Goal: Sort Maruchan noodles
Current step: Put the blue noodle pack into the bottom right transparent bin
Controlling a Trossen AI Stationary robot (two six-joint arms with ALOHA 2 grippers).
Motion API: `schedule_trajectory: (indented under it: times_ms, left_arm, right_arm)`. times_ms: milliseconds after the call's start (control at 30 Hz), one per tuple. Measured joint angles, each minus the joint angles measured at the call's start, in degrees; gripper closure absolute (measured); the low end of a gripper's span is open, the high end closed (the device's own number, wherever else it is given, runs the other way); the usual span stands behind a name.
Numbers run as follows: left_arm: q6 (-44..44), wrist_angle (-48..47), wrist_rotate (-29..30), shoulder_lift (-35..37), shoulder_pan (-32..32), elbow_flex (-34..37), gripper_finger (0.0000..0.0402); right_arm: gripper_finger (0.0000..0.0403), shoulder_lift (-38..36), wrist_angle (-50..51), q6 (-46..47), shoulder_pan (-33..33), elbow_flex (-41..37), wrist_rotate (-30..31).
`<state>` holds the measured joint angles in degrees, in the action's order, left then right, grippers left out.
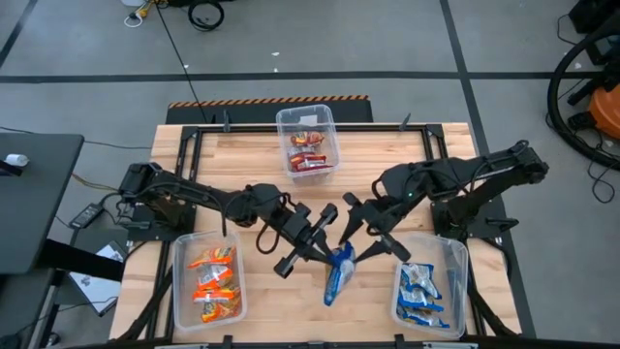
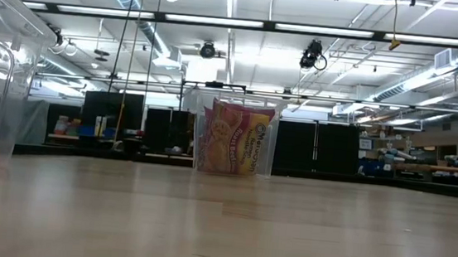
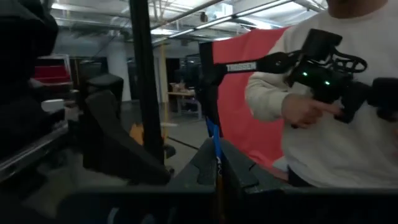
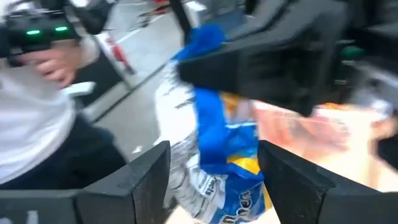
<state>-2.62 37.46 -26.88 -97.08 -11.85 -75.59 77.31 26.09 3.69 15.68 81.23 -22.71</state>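
Observation:
A blue and yellow Maruchan noodle packet [image 1: 339, 271] hangs over the table's near middle, with my left gripper [image 1: 331, 250] shut on it. My right gripper [image 1: 360, 231] is open beside it. In the right wrist view its two fingers [image 4: 146, 180] stand on either side of the packet's lower part [image 4: 227, 155], apart from it. Red packets fill the far clear bin [image 1: 308, 141]. Orange ones lie in the near left bin [image 1: 208, 281], and blue ones in the near right bin [image 1: 426, 291]. My left gripper pinches the blue packet near its upper end [image 4: 208, 93] between its two fingers. The fingers reach in roughly level from the table's left. A thin blue edge [image 3: 215, 140] stands up between them. The packet hangs below, lifted clear of the table.
In the low view the far bin [image 2: 236, 137] stands at the middle back and the orange bin's wall [image 2: 1, 67] is close on the left. A person in a white sleeve [image 3: 348, 130] shows beyond the table. Bare wood [image 1: 242, 165] lies between the bins.

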Motion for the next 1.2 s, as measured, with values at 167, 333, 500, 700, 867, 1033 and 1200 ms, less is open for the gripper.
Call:
schedule_trajectory:
  times_ms: [167, 333, 500, 700, 867, 1033, 1200]
  left_arm:
    - [3.4, 1.8, -2.5, 0.0, -0.5, -0.2, 0.0398]
    - [6.8, 1.5, -7.6, 0.0, -0.2, -0.6, 0.0398]
    - [16.6, -3.3, -14.8, 0.0, 0.6, -0.7, 0.0399]
    - [32.1, -12.8, -20.4, 0.2, 2.3, -0.7, 0.0399]
    - [40.7, -15.2, -20.9, 2.4, 4.4, -0.7, 0.04]
    - [42.2, -14.9, -20.5, 4.2, 5.4, -0.7, 0.04]
    - [40.8, -10.9, -19.4, 6.0, 5.4, -0.7, 0.04]
  right_arm:
    - [0.0165, -0.2, -0.9, -2.6, 0.9, 0.0, -1.8]
    - [0.0171, 0.5, -2.9, -0.6, 1.1, 0.0, 1.5]
    - [0.017, 2.6, -3.4, -3.6, 2.0, 0.0, 1.4]
    - [0.017, 3.2, 0.6, -11.9, 3.3, 0.0, 6.2]
    - [0.017, -0.6, 2.9, -12.0, 2.3, -0.1, 12.8]
    - [0.0176, -7.2, 1.7, -10.5, -0.1, 0.1, 17.2]
    - [0.0176, -6.9, 0.5, -11.1, -5.4, 0.1, 10.1]
